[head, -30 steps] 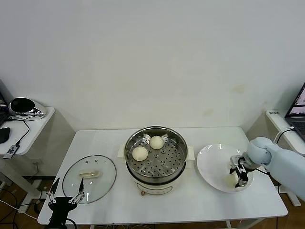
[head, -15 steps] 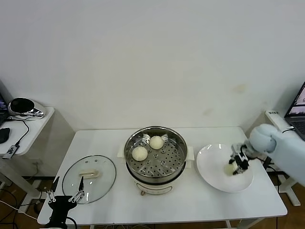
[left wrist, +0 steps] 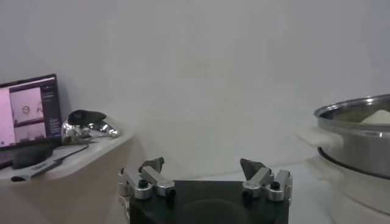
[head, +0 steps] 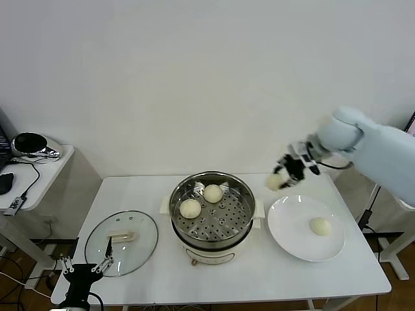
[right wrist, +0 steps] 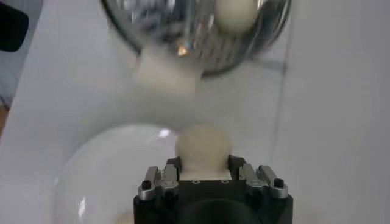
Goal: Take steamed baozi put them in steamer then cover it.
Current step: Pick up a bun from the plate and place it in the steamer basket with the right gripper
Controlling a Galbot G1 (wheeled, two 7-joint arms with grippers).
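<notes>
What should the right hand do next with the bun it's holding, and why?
Probably carry it on toward the steamer and stop over the bare part of the tray. The right hand holds a bun in the air between the plate and the pot, where two buns sit toward the back and left, leaving the near right side free.

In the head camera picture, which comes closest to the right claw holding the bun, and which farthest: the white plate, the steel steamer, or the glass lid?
From the right gripper, raised and shut on a baozi:
1. White plate, just below it on the right.
2. Steamer, table centre; close to the plate's rank.
3. Glass lid, far left, near the left gripper.
</notes>
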